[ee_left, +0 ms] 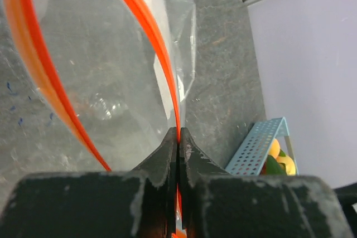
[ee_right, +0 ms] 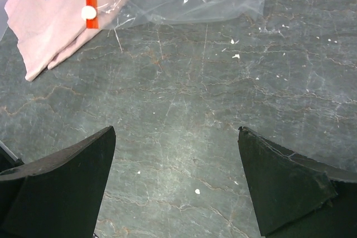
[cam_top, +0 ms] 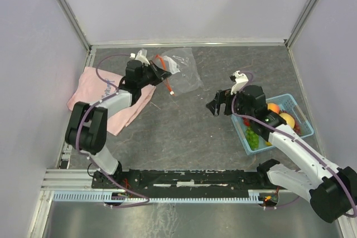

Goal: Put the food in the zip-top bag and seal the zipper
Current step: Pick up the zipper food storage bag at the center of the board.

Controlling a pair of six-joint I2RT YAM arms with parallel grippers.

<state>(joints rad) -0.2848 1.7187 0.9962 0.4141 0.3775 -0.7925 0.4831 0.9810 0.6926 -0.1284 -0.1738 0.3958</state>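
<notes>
While the food [cam_top: 286, 120] sits in the blue basket [cam_top: 243, 135] beside the right arm, the right gripper [ee_right: 175, 130] hangs open and empty. Farther back the left gripper [ee_left: 178, 140] is clamped on the orange zipper [ee_left: 158, 54] of the clear bag [cam_top: 187, 68]; so thin a pinch could slip and let the mouth collapse. A pink cloth [cam_top: 89, 85] lies beside it, off the route from the basket

glossy crinkly plastic bag [cam_top: 187, 66], matt cloth [cam_top: 89, 86]
</notes>
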